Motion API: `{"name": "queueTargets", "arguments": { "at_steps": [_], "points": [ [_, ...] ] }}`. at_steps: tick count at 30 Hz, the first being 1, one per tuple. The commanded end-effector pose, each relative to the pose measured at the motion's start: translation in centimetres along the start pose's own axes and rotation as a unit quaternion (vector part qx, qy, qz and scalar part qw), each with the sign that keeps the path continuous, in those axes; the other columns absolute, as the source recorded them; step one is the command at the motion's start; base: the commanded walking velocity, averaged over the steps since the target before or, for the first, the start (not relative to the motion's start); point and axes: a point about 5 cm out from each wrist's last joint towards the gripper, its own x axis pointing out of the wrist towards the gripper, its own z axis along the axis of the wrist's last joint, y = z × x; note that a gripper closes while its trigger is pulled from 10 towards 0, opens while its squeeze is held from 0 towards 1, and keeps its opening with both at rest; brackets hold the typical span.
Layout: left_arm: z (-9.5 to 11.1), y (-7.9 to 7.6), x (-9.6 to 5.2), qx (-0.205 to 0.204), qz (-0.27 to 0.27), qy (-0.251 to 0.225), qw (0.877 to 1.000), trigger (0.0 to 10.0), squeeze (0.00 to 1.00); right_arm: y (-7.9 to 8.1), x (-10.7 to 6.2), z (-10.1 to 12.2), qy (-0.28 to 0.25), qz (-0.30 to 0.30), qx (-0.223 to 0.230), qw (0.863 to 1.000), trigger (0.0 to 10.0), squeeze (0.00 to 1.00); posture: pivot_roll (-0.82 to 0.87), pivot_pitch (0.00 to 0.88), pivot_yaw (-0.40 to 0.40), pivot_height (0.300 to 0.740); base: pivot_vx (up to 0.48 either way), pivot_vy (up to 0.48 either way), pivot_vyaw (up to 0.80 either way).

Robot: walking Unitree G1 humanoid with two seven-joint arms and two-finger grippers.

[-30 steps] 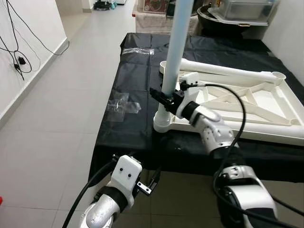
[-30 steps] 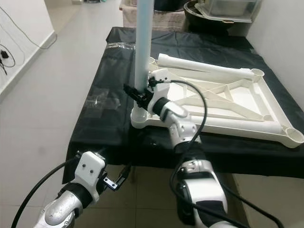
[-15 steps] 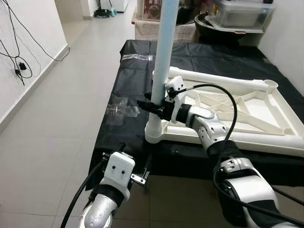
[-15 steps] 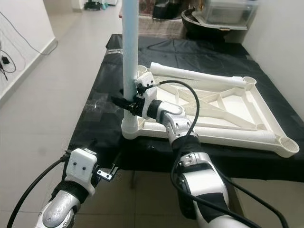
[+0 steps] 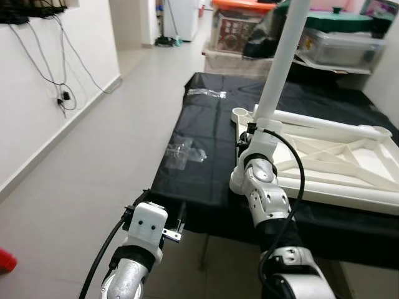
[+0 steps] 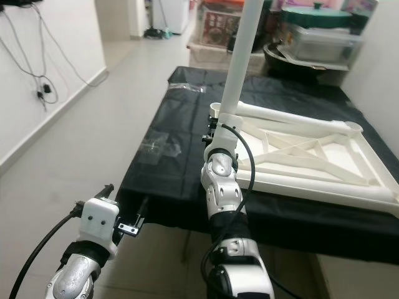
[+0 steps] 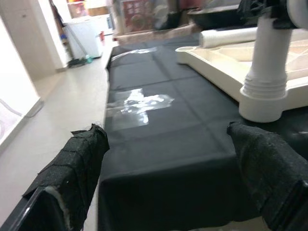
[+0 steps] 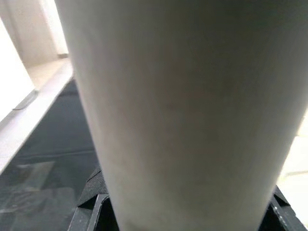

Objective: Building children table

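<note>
On the far left, cables (image 5: 62, 75) hang down a white wall above the pale tiled floor (image 5: 93, 162). Low at the near edge of the black-covered surface (image 5: 206, 143), the left gripper (image 7: 168, 168) hangs in front of the drape with its two padded fingers (image 7: 77, 163) spread wide apart and nothing between them; the left wrist view looks between them along the black cloth. On that cloth, toward its left edge, are strips of clear tape stuck flat, and more clear tape is at the far left corner.

Right of the tape, the white children's table top (image 5: 349, 159) lies upside down on the surface, its ribbed underside showing. A loose white leg (image 5: 324, 126) lies along its far rim. At the near left corner socket (image 7: 262, 103) a long white leg (image 5: 280, 56) stands in the collar, leaning slightly to the right. The right gripper (image 8: 185, 204) is pinched on this standing leg just above the socket, its black fingers (image 8: 91, 192) on either side of the tube, the silver right forearm (image 5: 265, 193) rising to it from below. Storage boxes and a dark tub (image 5: 336, 43) stand beyond the surface's far end.
</note>
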Motion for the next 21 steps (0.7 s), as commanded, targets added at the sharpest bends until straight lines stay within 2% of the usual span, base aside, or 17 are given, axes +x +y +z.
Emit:
{"name": "queueTargets", "arguments": {
  "at_steps": [1, 2, 3, 4, 5, 9, 10, 13, 14, 15, 16, 17, 19, 20, 21],
  "points": [
    [-0.3, -0.2, -0.1, 0.0, -0.001, 0.007, 1.0, 10.0, 0.0, 1.7, -0.6, -0.9, 0.022, 0.034, 0.046, 0.998, 8.7, 0.0, 0.06, 0.053, -0.08, 0.74, 0.0, 0.0, 0.0],
    [-0.3, -0.2, -0.1, 0.0, -0.001, 0.007, 1.0, 10.0, 0.0, 1.7, -0.6, -0.9, 0.022, 0.034, 0.046, 0.998, 8.7, 0.0, 0.06, 0.053, -0.08, 0.74, 0.0, 0.0, 0.0],
    [-0.4, -0.2, -0.1, 0.0, 0.0, 0.007, 1.0, 10.0, 0.0, 3.0, -0.8, -0.7, 0.005, 0.073, 0.046, 0.996, 10.0, 0.0, 0.06, 0.054, -0.081, 0.74, 0.0, 0.0, 0.0],
    [-0.4, -0.2, -0.1, -0.001, 0.0, 0.007, 1.0, 10.0, 0.0, 4.1, -0.9, -0.7, -0.004, 0.125, 0.057, 0.991, 10.0, 1.0, 0.06, 0.057, -0.079, 0.74, 0.0, 0.0, 0.0],
    [-0.4, -0.2, -0.1, -0.002, -0.001, 0.007, 1.0, 10.0, 0.0, 4.5, -0.9, -0.6, -0.019, 0.155, 0.05, 0.986, 10.0, 1.0, 0.06, 0.057, -0.079, 0.74, 0.0, 0.0, 0.0],
    [-0.5, -0.3, 0.0, -0.003, -0.001, 0.008, 1.0, 10.0, 0.0, 4.5, -0.8, -0.5, -0.029, 0.167, 0.039, 0.985, 10.0, 1.0, 0.06, 0.057, -0.077, 0.74, 0.0, 0.0, 0.0],
    [-0.5, -0.3, 0.0, -0.003, -0.002, 0.008, 1.0, 10.0, 0.0, 4.4, -0.6, -0.6, -0.028, 0.202, 0.041, 0.978, 10.0, 0.0, 0.06, 0.057, -0.076, 0.74, 0.0, 0.0, 0.0],
    [-0.5, -0.3, 0.0, -0.003, -0.002, 0.008, 1.0, 10.0, 0.0, 4.4, -0.6, -0.6, -0.028, 0.202, 0.041, 0.978, 10.0, 0.0, 0.06, 0.057, -0.076, 0.74, 0.0, 0.0, 0.0],
    [-0.5, -0.3, 0.1, -0.003, -0.002, 0.007, 1.0, 10.0, 0.0, 4.1, -0.3, -0.5, -0.031, 0.254, 0.02, 0.966, 10.0, 0.0, 0.05, 0.058, -0.071, 0.74, 0.0, 0.0, 0.0],
    [-0.5, -0.3, 0.1, -0.003, -0.002, 0.007, 1.0, 10.0, 0.0, 4.1, -0.3, -0.5, -0.031, 0.254, 0.02, 0.966, 10.0, 0.0, 0.05, 0.058, -0.071, 0.74, 0.0, 0.0, 0.0],
    [-0.6, -0.3, 0.2, -0.003, -0.003, 0.007, 1.0, 10.0, 0.0, 3.6, 0.0, -0.7, -0.01, 0.33, -0.007, 0.944, 10.0, 0.0, 0.06, 0.059, -0.072, 0.74, 0.0, 0.0, 0.0],
    [-0.6, -0.3, 0.2, -0.002, -0.004, 0.007, 1.0, 10.0, 0.0, 3.2, 0.2, -0.7, 0.019, 0.407, -0.025, 0.913, 10.0, 0.0, 0.06, 0.059, -0.07, 0.74, 0.0, 0.0, 0.0],
    [-0.6, -0.3, 0.2, -0.002, -0.004, 0.007, 1.0, 10.0, 0.0, 3.2, 0.2, -0.7, 0.019, 0.407, -0.025, 0.913, 10.0, 0.0, 0.06, 0.059, -0.07, 0.74, 0.0, 0.0, 0.0],
    [-0.6, -0.3, 0.3, -0.003, -0.004, 0.007, 1.0, 10.0, 0.0, 2.9, 0.0, -0.8, 0.044, 0.479, -0.056, 0.875, 10.0, 0.0, 0.06, 0.06, -0.07, 0.74, 0.0, 0.0, 0.0],
    [-0.6, -0.3, 0.3, -0.003, -0.004, 0.007, 1.0, 10.0, 0.0, 2.9, 0.0, -0.8, 0.044, 0.479, -0.056, 0.875, 10.0, 0.0, 0.06, 0.06, -0.07, 0.74, 0.0, 0.0, 0.0]
  ]
}}
